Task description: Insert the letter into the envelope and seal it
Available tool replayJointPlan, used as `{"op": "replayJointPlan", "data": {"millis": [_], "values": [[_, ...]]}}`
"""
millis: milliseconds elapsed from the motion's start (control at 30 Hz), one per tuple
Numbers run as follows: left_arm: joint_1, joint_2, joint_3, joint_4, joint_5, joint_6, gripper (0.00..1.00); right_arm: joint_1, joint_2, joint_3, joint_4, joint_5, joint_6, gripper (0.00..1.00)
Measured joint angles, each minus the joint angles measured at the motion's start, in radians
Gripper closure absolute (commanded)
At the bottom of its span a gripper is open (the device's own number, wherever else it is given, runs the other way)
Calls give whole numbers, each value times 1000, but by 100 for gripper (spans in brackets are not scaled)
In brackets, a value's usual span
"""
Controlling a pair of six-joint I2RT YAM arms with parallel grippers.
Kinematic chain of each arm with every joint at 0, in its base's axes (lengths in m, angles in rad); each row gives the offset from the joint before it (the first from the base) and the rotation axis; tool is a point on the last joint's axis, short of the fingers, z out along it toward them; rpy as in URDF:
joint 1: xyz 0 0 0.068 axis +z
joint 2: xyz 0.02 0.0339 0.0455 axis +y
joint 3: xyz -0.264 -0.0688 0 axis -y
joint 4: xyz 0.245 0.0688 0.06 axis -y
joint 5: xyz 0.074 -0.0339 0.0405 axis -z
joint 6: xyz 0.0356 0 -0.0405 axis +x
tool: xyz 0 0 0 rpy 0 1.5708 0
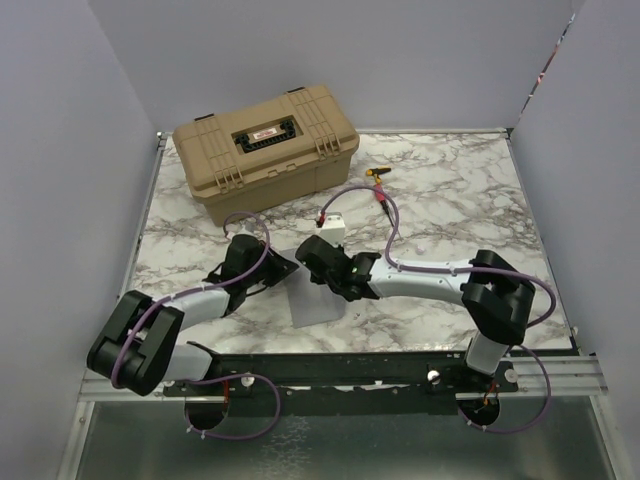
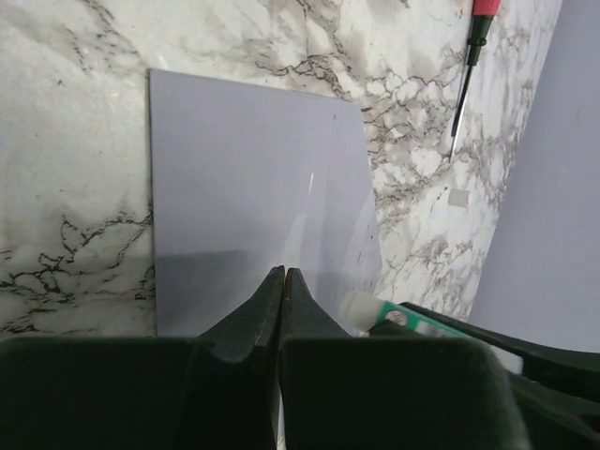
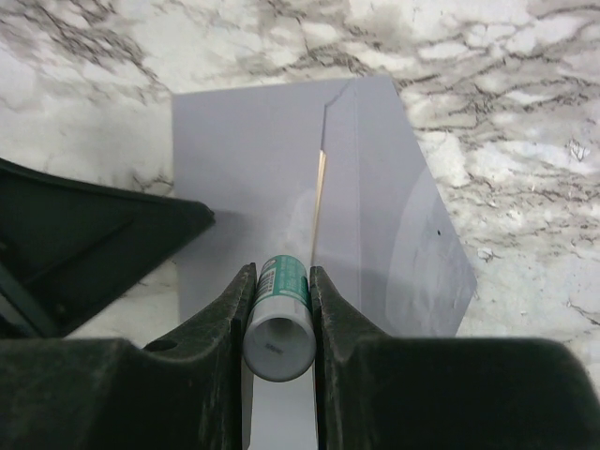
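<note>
The grey-lilac envelope (image 1: 312,302) (image 2: 244,178) (image 3: 253,150) lies flat on the marble table between both arms. A thin tan edge of the letter (image 3: 321,187) shows in the envelope's mouth beside the open flap; the rest of the letter is hidden inside. My left gripper (image 1: 290,268) (image 2: 283,274) is shut with nothing between its fingers, its tips over the envelope's back left part. My right gripper (image 1: 312,250) (image 3: 281,272) is shut on a green-and-white glue stick (image 3: 281,319) (image 2: 394,314), whose far end points down at the envelope beside the flap's edge.
A large tan hard case (image 1: 265,150) stands at the back left of the table. A red-handled screwdriver (image 1: 380,182) (image 2: 476,56) lies behind the envelope, with a small white cap (image 2: 457,198) near it. Purple cables loop over both arms.
</note>
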Motion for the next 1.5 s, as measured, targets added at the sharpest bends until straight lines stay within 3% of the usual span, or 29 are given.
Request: {"op": "replayJointPlan", "data": {"millis": [500, 1167, 1500], "values": [[0, 199, 35, 96, 12, -18, 100, 3, 76, -34, -1, -26, 30, 100], [3, 218, 41, 90, -58, -161, 100, 12, 168, 47, 28, 36, -31, 100], [3, 277, 8, 212, -54, -263, 100, 30, 101, -14, -8, -43, 1, 100]]}}
